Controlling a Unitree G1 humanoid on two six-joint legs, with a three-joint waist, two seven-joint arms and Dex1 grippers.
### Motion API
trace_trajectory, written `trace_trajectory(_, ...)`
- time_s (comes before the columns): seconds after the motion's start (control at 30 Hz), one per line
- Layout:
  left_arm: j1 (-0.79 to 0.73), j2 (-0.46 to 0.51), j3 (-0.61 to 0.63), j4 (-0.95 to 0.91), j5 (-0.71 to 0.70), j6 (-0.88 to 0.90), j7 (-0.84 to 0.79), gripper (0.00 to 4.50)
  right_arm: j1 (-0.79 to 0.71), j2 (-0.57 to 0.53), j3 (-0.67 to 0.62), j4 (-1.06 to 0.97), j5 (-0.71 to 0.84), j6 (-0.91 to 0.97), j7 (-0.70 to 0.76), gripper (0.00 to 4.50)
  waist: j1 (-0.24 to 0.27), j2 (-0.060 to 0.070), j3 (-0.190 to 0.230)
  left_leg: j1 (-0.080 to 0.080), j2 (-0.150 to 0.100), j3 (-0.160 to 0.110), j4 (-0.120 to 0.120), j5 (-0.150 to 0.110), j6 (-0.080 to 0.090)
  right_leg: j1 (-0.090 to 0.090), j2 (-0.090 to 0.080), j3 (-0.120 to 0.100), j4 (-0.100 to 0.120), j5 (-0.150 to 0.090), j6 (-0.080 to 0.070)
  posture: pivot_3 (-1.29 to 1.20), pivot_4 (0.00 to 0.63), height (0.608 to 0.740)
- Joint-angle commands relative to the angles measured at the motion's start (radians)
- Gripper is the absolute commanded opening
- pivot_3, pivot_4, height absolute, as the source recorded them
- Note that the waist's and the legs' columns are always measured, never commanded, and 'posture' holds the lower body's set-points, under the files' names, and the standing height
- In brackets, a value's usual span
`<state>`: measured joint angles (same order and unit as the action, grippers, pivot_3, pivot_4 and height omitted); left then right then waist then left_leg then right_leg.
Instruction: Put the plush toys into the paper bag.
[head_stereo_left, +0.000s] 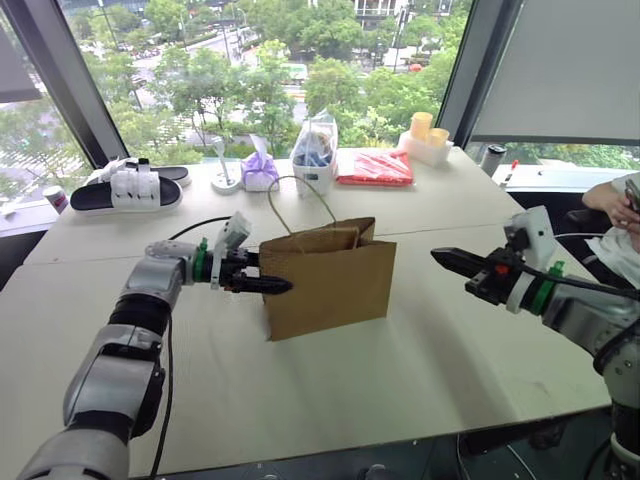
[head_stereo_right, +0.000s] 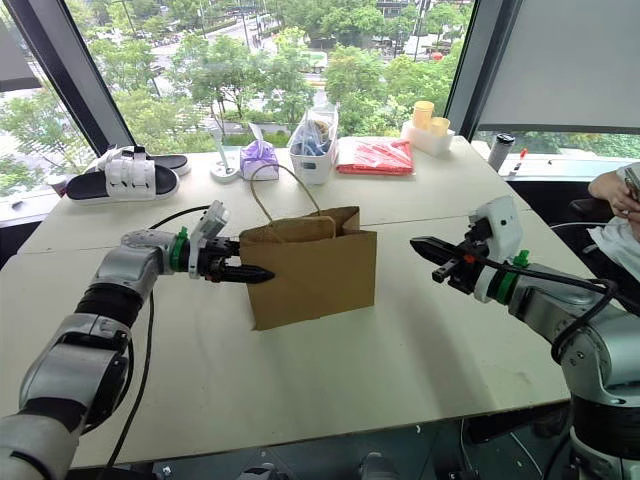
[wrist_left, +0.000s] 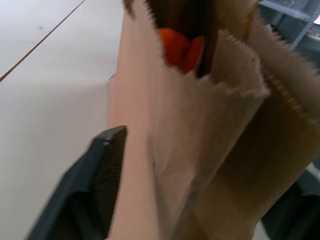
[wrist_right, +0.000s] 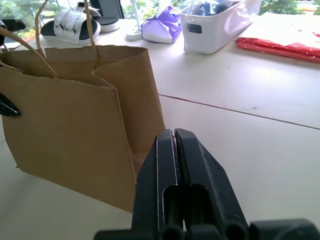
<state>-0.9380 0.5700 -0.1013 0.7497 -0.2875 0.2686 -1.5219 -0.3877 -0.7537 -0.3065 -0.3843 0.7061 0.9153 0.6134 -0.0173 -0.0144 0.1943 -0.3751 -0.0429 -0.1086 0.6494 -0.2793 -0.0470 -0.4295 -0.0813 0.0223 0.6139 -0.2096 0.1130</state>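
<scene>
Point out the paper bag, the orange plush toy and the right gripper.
paper bag (head_stereo_left: 330, 280), left eye view, on its brown front face.
orange plush toy (wrist_left: 180, 47), left wrist view, on the orange part inside the bag's mouth.
right gripper (wrist_right: 175, 137), right wrist view, at the closed fingertips.

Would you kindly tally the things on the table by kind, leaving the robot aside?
Paper bag: 1
Orange toy, inside that bag: 1
Sandals: 2
Purple pouch: 1
White bin: 1
Red packet: 1
Yellow cups: 2
White tray: 1
Total: 10
</scene>
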Motion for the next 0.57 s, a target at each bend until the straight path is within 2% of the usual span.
trace_trajectory(0.03, 0.036, 0.063, 0.044, -0.09, 0.009, -0.008, 0.034, 4.48, -0.034, -0.041, 0.05, 0.01, -0.031, -0.048, 0.054, 0.0, -0.003, 0.0, 0.0, 0.0, 0.0, 0.0, 0.0, 0.0, 0.0, 0.0, 0.0, 0.0, 0.0, 0.0, 0.0, 0.0, 0.15, 0.74)
trace_trajectory(0.13, 0.124, 0.137, 0.082, -0.249, -0.018, 0.051, 0.067, 4.48, -0.029, -0.069, 0.116, 0.014, -0.059, -0.089, 0.125, 0.0, -0.004, 0.0, 0.0, 0.0, 0.001, 0.0, -0.001, 0.0, 0.0, -0.001, 0.0, 0.0, 0.0, 0.0, 0.0, 0.0, 0.15, 0.74)
trace_trajectory(0.27, 0.335, 0.206, 0.201, -0.638, -0.152, 0.243, 0.16, 4.48, -0.004, -0.101, 0.198, 0.057, -0.14, -0.19, 0.21, 0.0, -0.003, 0.0, 0.0, 0.0, 0.002, 0.001, -0.001, 0.0, 0.0, -0.001, 0.0, 0.0, 0.0, 0.0, 0.0, 0.0, 0.15, 0.74)
trace_trajectory(0.4, 0.496, 0.21, 0.301, -0.927, -0.266, 0.398, 0.299, 4.48, 0.009, -0.11, 0.214, 0.057, -0.148, -0.22, 0.264, 0.0, 0.008, 0.0, 0.0, -0.001, 0.003, 0.0, 0.0, 0.0, 0.0, 0.0, -0.001, 0.0, 0.0, 0.0, 0.0, 0.0, 0.15, 0.74)
trace_trajectory(0.57, 0.645, 0.162, 0.398, -1.172, -0.386, 0.559, 0.518, 4.48, 0.0, -0.102, 0.236, 0.094, -0.171, -0.263, 0.312, 0.0, 0.003, 0.0, 0.0, 0.001, 0.003, 0.001, 0.001, 0.0, 0.0, 0.001, -0.001, 0.001, 0.0, 0.0, 0.0, 0.0, 0.15, 0.74)
